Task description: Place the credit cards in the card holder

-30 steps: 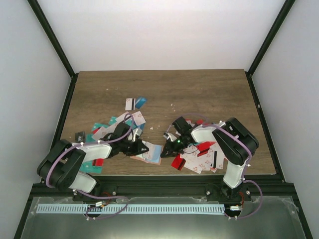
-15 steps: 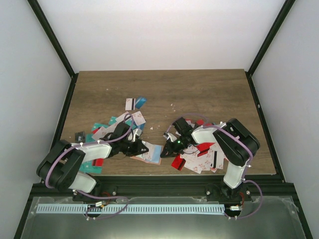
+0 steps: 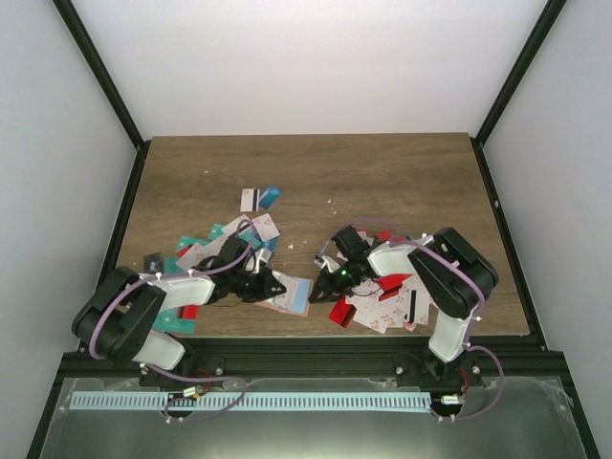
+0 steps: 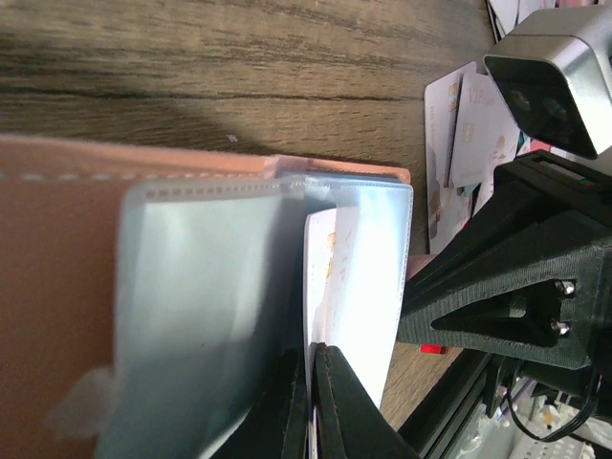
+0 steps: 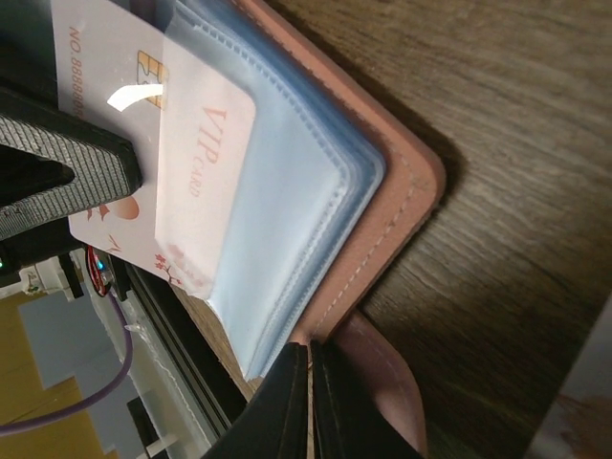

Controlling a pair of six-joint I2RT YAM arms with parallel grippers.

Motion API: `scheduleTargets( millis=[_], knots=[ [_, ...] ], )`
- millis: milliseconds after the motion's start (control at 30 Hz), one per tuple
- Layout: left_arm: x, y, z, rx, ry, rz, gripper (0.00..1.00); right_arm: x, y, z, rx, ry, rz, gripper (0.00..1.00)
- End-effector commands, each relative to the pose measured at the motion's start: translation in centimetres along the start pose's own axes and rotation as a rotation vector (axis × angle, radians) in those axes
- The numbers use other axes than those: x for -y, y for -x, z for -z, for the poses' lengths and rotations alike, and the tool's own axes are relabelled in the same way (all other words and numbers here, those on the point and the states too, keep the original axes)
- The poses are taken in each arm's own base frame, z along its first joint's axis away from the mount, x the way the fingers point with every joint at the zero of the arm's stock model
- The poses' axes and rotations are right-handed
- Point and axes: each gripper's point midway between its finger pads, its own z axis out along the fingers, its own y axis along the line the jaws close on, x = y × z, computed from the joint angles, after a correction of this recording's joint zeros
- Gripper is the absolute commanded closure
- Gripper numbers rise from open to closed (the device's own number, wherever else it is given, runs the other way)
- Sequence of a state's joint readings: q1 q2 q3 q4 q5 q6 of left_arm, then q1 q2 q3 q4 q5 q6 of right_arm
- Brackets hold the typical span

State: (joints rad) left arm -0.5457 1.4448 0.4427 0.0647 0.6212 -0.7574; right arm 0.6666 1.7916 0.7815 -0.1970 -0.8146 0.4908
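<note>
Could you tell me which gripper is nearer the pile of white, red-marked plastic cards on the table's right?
Right. The right gripper sits just left of that card pile; the left gripper is farther left, beyond the salmon-pink card holder.

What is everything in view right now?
card holder: one, salmon-pink, open near the front edge, between the arms.
white card: one, white with red marks, partly inside the card holder's clear sleeve.
loose cards: many, teal, red, white, piled left and right, two farther back.
small black item: one, black, far left; unidentifiable.
table: one, brown wood.
left fingers: two, black, shut on the white card.
right fingers: two, black, shut on the card holder's edge.
</note>
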Motion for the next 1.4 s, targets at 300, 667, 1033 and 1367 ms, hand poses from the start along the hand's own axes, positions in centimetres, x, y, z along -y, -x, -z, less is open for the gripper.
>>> scheduleTargets(
  millis=[300,667,1033,1367],
  knots=[
    [-2.1,-1.3,-1.5,-0.049,0.033,0.045,0.96,4.7,-2.3,-2.3,-0.063,-0.144,-0.091,0.95],
    [-1.1,-1.0,-0.1,-0.071,0.117,-0.053,0.80,4.5,-1.4,-2.4,-0.054,-0.141,-0.088,0.95],
    [-1.2,-1.2,1.7,-0.089,0.209,-0.105,0.58,4.5,-1.2,-2.5,-0.040,-0.137,-0.093,0.95],
    [-1.0,-0.6,1.0,-0.093,0.216,-0.146,0.58,4.6,-1.4,-2.6,-0.033,-0.132,-0.107,0.95]
  ],
)
